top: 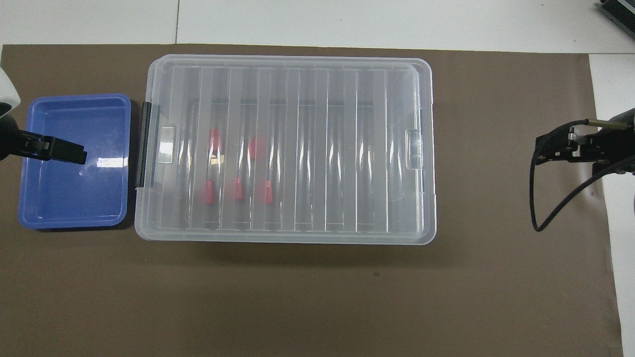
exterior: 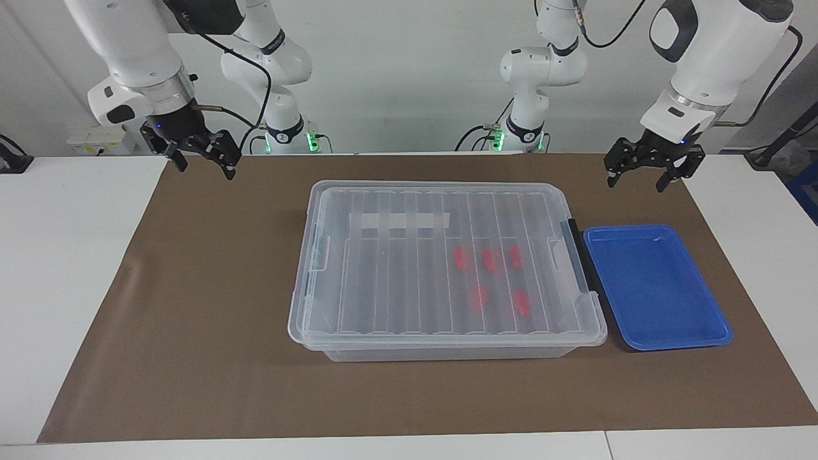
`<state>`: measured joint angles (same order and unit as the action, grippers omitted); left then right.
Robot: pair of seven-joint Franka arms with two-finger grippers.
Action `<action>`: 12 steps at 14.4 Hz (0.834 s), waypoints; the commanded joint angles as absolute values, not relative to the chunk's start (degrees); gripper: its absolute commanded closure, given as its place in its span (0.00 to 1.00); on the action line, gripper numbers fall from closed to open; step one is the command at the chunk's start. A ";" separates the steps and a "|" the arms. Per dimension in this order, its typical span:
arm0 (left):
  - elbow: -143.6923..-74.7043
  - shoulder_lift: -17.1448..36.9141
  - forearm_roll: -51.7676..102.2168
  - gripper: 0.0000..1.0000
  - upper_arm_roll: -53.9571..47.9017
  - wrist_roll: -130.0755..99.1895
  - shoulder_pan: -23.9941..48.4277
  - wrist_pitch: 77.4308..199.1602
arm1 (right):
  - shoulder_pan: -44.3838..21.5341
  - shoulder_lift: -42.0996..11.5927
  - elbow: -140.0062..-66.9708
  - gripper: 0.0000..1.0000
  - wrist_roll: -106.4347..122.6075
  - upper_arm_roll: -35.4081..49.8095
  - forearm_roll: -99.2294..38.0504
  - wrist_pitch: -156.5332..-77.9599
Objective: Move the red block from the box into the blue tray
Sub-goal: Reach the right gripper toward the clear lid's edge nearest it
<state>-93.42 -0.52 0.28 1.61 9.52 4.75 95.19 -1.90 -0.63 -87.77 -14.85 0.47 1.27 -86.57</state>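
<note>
The box (exterior: 447, 186) (top: 377, 148) sits mid-table with its clear ribbed lid on. Through the lid I see several red blocks (exterior: 489, 260) (top: 238, 189) lying in the half toward the left arm's end. The blue tray (exterior: 658, 287) (top: 64, 198) lies beside that end of the box with nothing in it. My left gripper (exterior: 636, 184) (top: 59, 150) hangs open and holds nothing, up in the air over the mat by the tray's edge. My right gripper (exterior: 206, 170) (top: 538, 150) hangs open and unladen over the mat's edge at the right arm's end.
A brown mat (exterior: 192, 319) covers the table under the box and tray. A dark latch (exterior: 578, 255) (top: 145, 144) clips the box's end next to the tray. A white glare shows on the lid. A black cable (top: 533, 198) loops from the right wrist.
</note>
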 commanded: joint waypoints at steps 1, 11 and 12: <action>-94.66 -1.76 0.26 0.00 1.23 9.32 4.04 95.36 | -1.32 -0.79 -87.71 0.00 -12.92 1.23 0.53 -86.75; -94.66 -1.76 0.26 0.00 1.23 9.32 4.04 95.27 | -0.53 0.44 -93.51 0.00 -13.54 4.21 0.70 -94.47; -94.66 -1.76 0.26 0.00 1.23 9.32 4.04 95.27 | -0.53 0.35 -94.73 0.00 -13.62 4.91 0.79 -96.66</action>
